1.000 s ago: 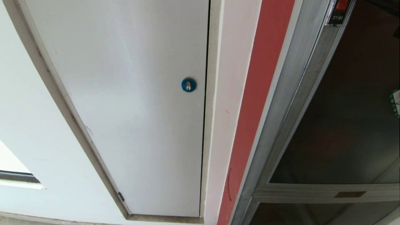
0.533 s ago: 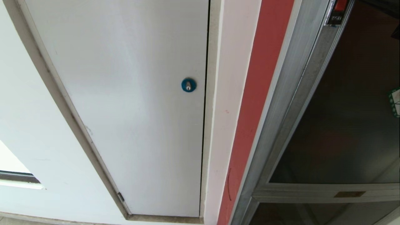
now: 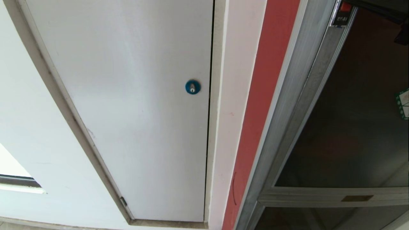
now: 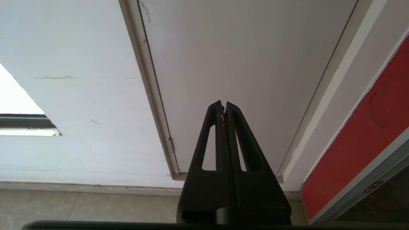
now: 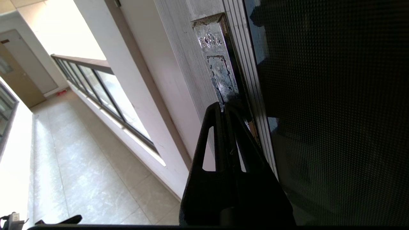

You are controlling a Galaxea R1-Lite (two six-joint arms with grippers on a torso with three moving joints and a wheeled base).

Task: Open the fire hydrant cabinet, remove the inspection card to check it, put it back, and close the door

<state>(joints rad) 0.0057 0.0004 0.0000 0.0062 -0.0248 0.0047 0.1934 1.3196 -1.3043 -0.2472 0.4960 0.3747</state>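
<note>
Three views split the scene between them. Only the head view takes in the plain white panel [image 3: 127, 105] with its round blue lock [image 3: 193, 87] near the centre, and, toward three o'clock, the fire hydrant cabinet [image 3: 265, 95] with its red painted edge, brushed silver frame and the door [image 3: 358, 127], a dark tinted pane. A green-bordered sticker [image 3: 403, 103] clips the frame edge at three o'clock, a small brass plate [image 3: 357, 198] sits on the lower rail at five o'clock, and the red latch tab [image 3: 344, 7] shows at one o'clock beside a dark part of the right arm.

The right wrist view shows the right gripper [image 5: 224, 107]: slim black triangular fingers pressed together, holding nothing, their tips right at the lower end of the worn metal latch plate [image 5: 217, 60], which runs up toward twelve o'clock on the ribbed frame; whether they touch it cannot be told. The glass there looks finely dotted. A tiled corridor floor [image 5: 80, 166] and a railed window fill the nine o'clock side.

Only the left wrist view shows the left gripper [image 4: 223, 103], fingers closed and empty, pointing at the white panel's lower part, apart from it.

The inspection card appears in no view.
</note>
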